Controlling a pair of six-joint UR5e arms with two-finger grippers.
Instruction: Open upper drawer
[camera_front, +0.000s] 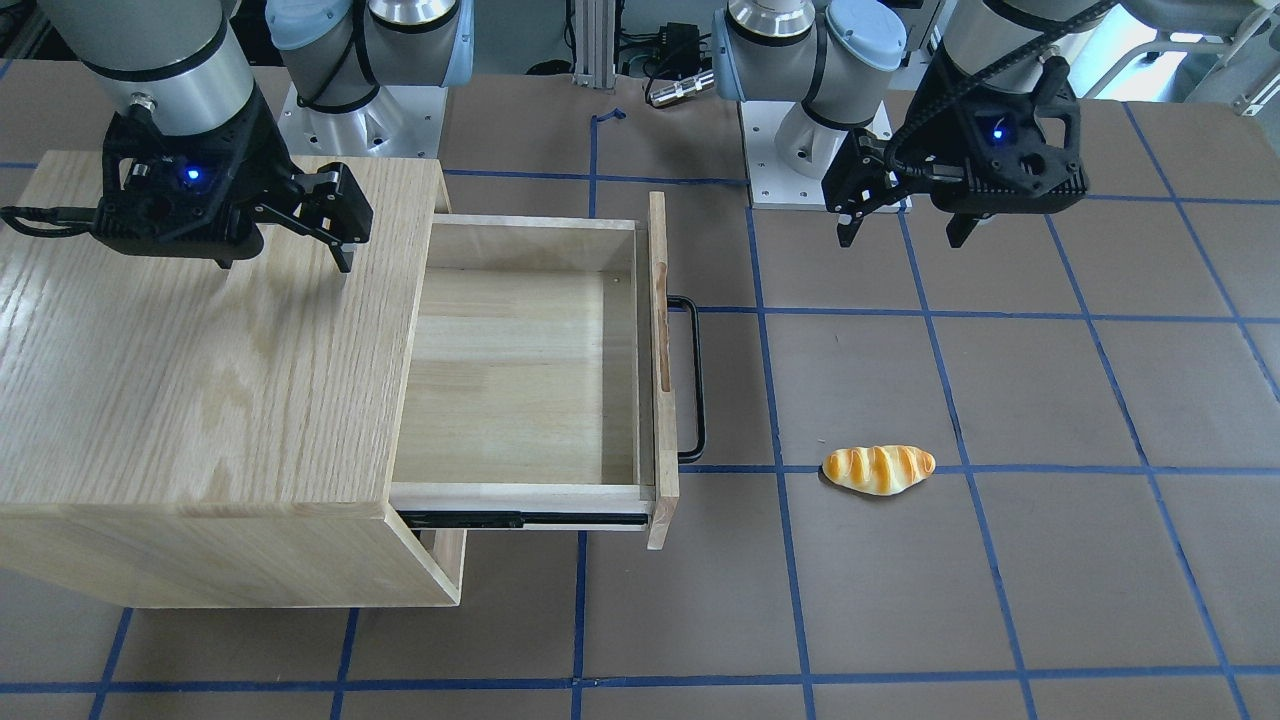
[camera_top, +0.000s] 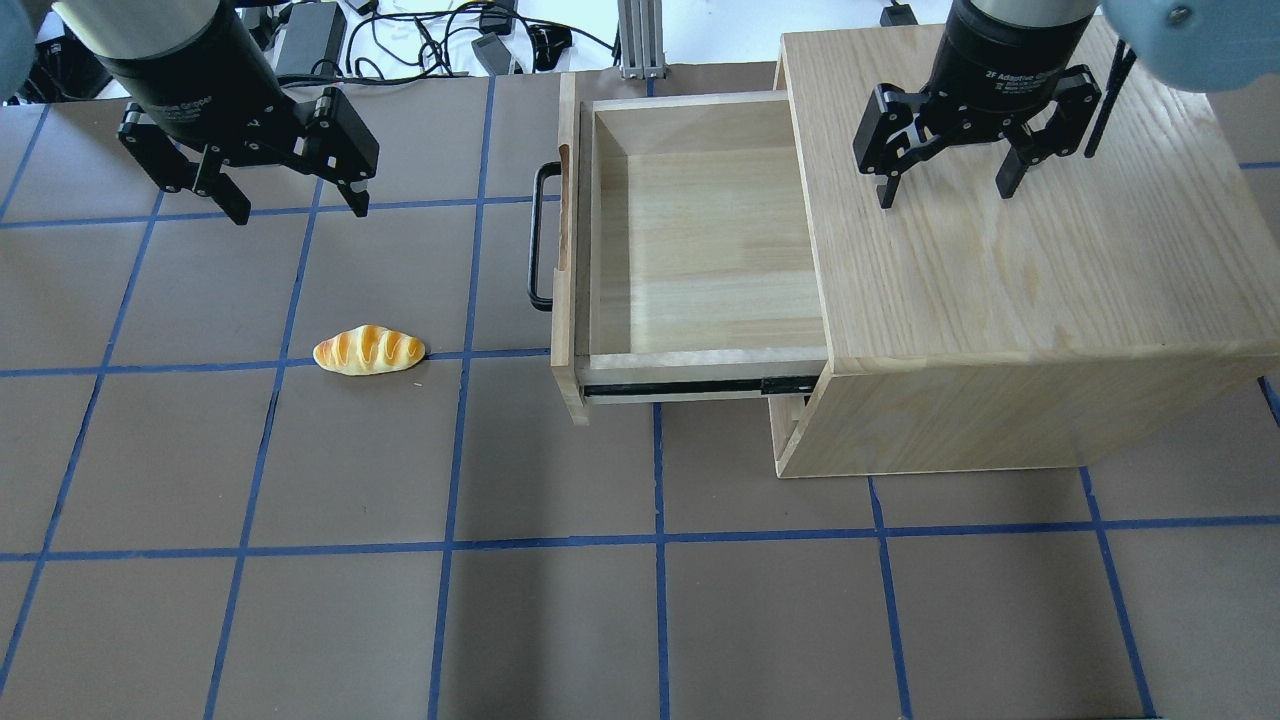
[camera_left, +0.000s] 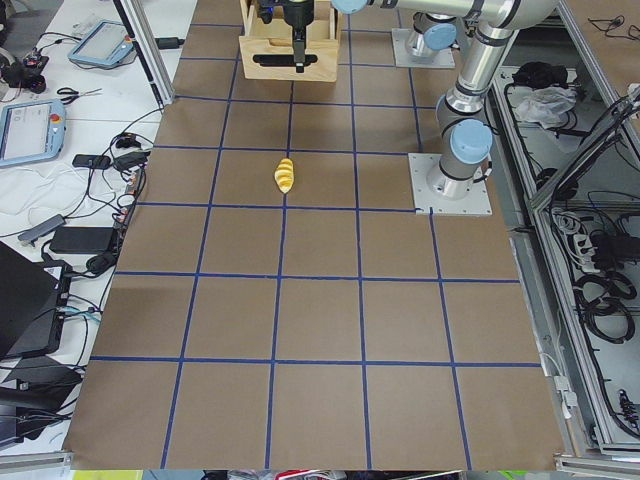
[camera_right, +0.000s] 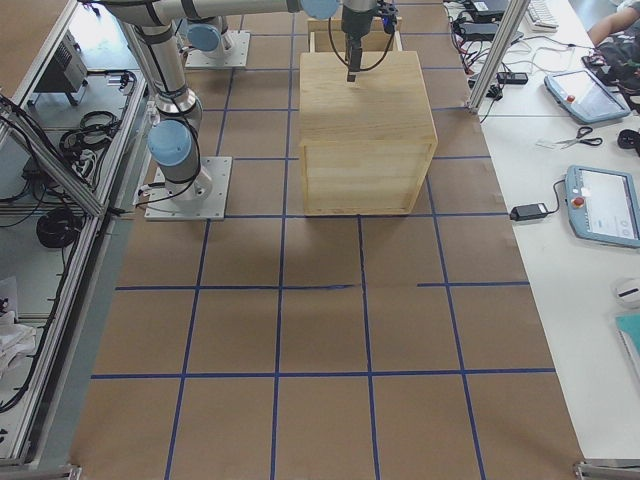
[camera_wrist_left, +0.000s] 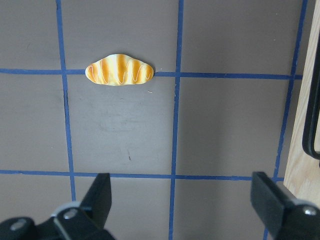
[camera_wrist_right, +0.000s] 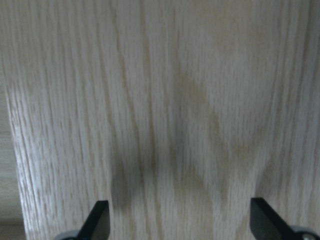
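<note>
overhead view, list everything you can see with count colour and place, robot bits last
upper drawer: 1, light oak, pulled far out of the cabinet toward the table's middle
bar handle: 1, black, on the drawer's front panel
cabinet: 1, oak grain, on the robot's right side of the table
bread roll: 1, yellow with orange stripes, on a blue tape line on the robot's left side, apart from the drawer front
table: 1, brown with a blue tape grid
cables: several, black, beyond the table's far edge
left pincer: 1, black, open, above bare table, holding nothing
right pincer: 1, black, open, above the cabinet top, holding nothing
</note>
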